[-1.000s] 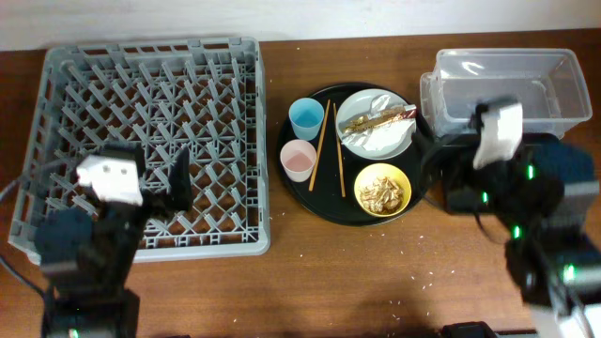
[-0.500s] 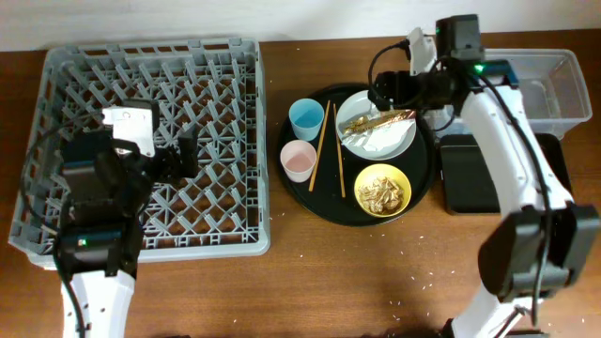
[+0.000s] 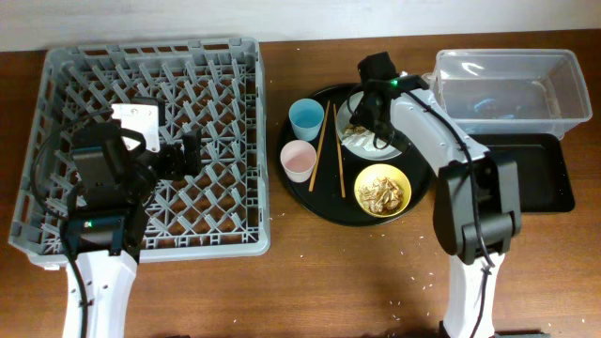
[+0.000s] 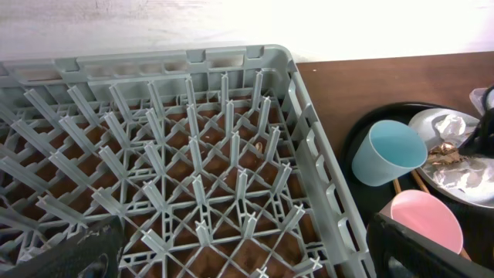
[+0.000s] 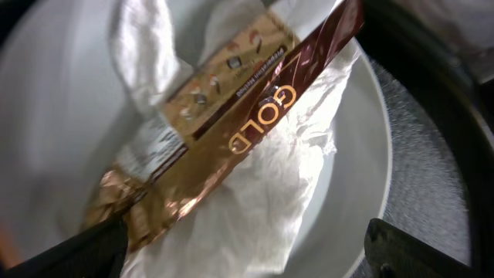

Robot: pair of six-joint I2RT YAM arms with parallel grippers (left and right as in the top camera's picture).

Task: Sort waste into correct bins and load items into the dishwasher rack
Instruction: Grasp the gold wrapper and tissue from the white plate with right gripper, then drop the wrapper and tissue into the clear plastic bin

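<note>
Wrapper (image 5: 231,131) is the piece the coming move turns on. It lies on the crumpled napkin (image 5: 262,201) on the plate (image 5: 370,193), directly below and a little ahead of the right arm's (image 3: 427,108) jaws. Its long axis runs slantwise across the wrist view, from beside the finger at the lower left up to the far right. That puts it at an angle to the line between the two fingers, not square across it, so I judge a small wrist turn would help before closing.

Those jaws stand wide apart and hold nothing. The plate sits on the round tray (image 3: 315,202) near the middle of the bench's far edge, with the clear tub (image 3: 568,94) in the far right corner. The right arm reaches from the near edge across to the plate, wrist pointing down.

The left arm (image 3: 103,174) is well apart from all this. Its jaws are also apart and empty above the rack (image 4: 309,131) at the left end of the bench.
</note>
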